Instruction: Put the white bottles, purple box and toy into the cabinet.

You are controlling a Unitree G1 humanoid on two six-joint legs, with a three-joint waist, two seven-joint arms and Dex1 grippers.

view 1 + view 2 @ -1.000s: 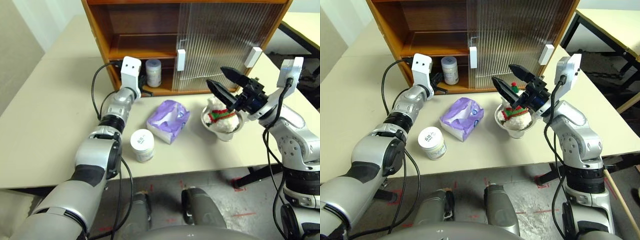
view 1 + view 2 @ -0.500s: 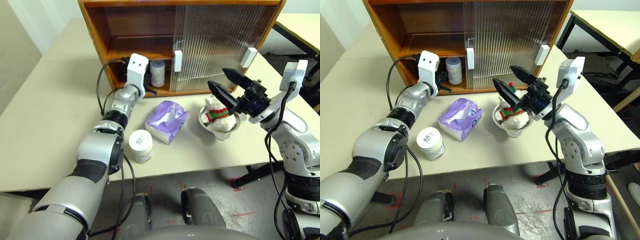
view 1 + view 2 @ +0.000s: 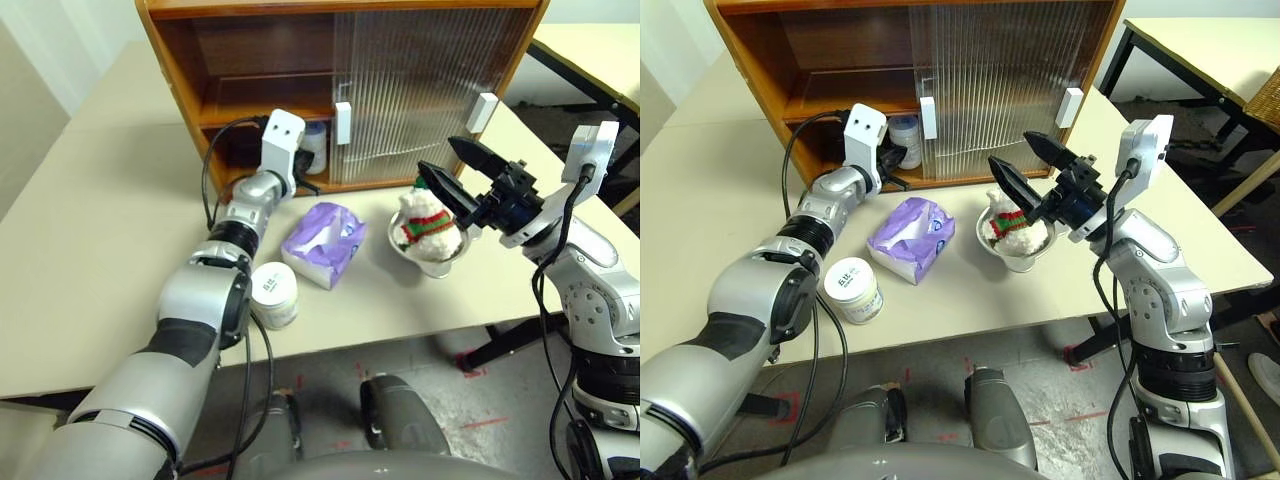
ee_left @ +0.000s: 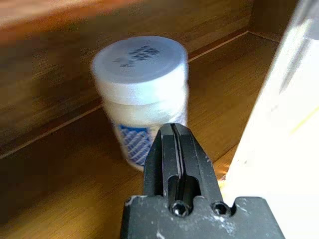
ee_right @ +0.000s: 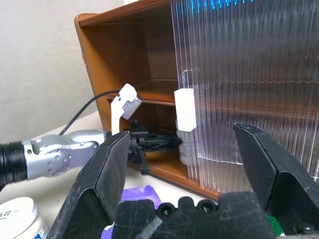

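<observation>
A: Where do we stand with the left gripper (image 4: 174,144)?

B: We have it reaching into the open left half of the cabinet (image 3: 180,60), at the lower shelf. Its jaws are pressed together with nothing between them. Right in front of the tips stands one white bottle (image 4: 141,94), upright on the shelf boards, just beside the edge of the ribbed sliding door (image 3: 420,80). Whether the tips touch the bottle, we cannot tell.

A: And the right gripper (image 3: 1025,165)?

B: We hold it raised above the surface (image 3: 100,240), near the right edge, with its jaws spread wide and empty. It hangs just over the toy (image 3: 425,222), the snowman sitting in its metal bowl (image 3: 420,262), without touching either.

A: Where are the rest of our things?

B: The second white bottle (image 3: 272,294) stands upright near the front edge of the surface, close beside our left forearm. The purple box (image 3: 322,243) lies between that bottle and the toy, in front of the cabinet and apart from both. The toy in its bowl sits to the right of the box, before the closed door with its white handles (image 3: 343,122). The cabinet itself rests along the far edge of the surface.
</observation>
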